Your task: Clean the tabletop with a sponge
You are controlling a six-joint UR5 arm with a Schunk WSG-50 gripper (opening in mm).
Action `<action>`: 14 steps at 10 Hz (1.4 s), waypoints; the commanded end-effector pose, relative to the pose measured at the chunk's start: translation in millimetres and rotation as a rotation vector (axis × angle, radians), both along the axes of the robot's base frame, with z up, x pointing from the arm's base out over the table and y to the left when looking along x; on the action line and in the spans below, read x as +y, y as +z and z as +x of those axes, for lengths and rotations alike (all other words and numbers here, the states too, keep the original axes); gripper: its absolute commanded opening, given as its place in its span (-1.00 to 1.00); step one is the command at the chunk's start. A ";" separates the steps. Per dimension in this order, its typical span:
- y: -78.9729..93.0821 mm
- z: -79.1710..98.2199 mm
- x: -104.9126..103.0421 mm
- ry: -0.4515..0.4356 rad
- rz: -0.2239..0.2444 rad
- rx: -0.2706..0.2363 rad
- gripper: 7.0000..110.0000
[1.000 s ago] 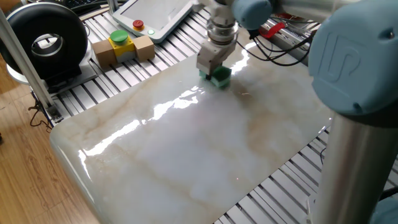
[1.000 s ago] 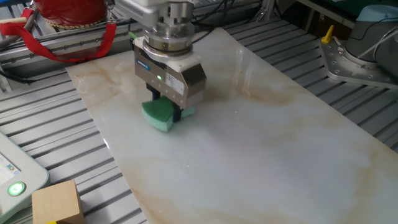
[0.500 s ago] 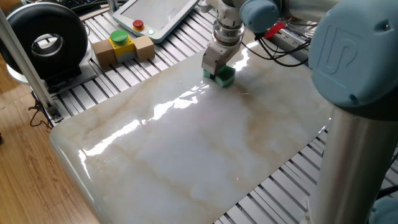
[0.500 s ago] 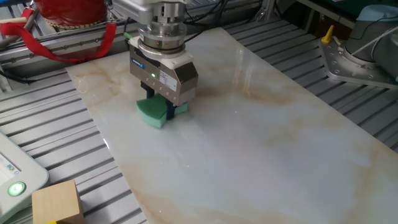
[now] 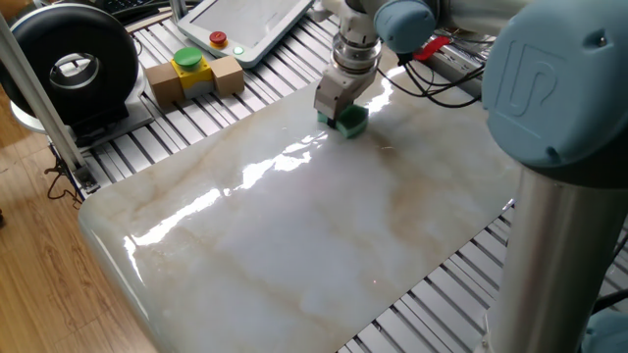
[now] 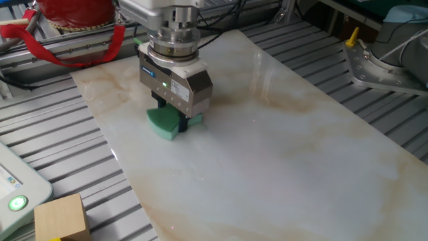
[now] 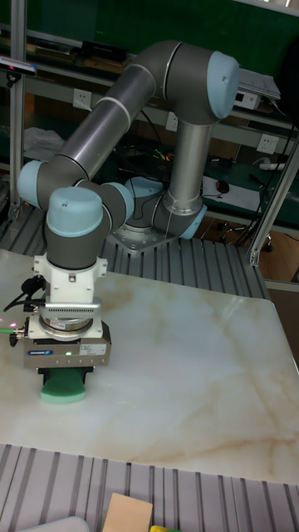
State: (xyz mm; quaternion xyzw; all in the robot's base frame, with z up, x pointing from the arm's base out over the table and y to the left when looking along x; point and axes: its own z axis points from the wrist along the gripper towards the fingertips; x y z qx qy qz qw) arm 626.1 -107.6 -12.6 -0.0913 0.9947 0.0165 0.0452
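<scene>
At the upper middle of one fixed view, the claw [image 5: 340, 111] presses the sponge [image 5: 349, 121] onto the table [image 5: 294, 255], close to the slab's far edge. A second ago the pair sat a touch further left in that frame; half a second ago they had slid to the right, and now they have edged slightly left. In the other fixed view the claw [image 6: 175, 118] has drifted from nearer the frame's centre toward the upper left, and between the last two instants it barely shifts. I read that as the end of one short wiping stroke, or the turn before another. Only a small patch near this edge appears to have been covered, so most of the slab seems left to do.

The claw is clenched on the sponge [image 6: 166, 123]: the green block sits between the fingers, directly beneath the wrist, and its lower face looks to be touching the marble. In the other fixed view, part of the sponge sticks out to the lower left of the claw. In the tall view the sponge [image 7: 63, 386] shows below the claw [image 7: 65, 374], flat on the table [image 7: 183, 391] at the left of the frame, with the arm [image 7: 124, 116] arching over from behind. The grip looks upright and square, not tilted.
</scene>
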 end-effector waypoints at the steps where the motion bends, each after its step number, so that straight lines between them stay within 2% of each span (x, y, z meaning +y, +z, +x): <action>1: 1.3 0.8 10.8 -0.022 0.038 0.009 -1.00; 9: -1.9 3.2 26.2 -0.038 0.041 0.020 -1.00; 14: 4.9 4.2 30.0 -0.068 -0.038 0.047 -1.00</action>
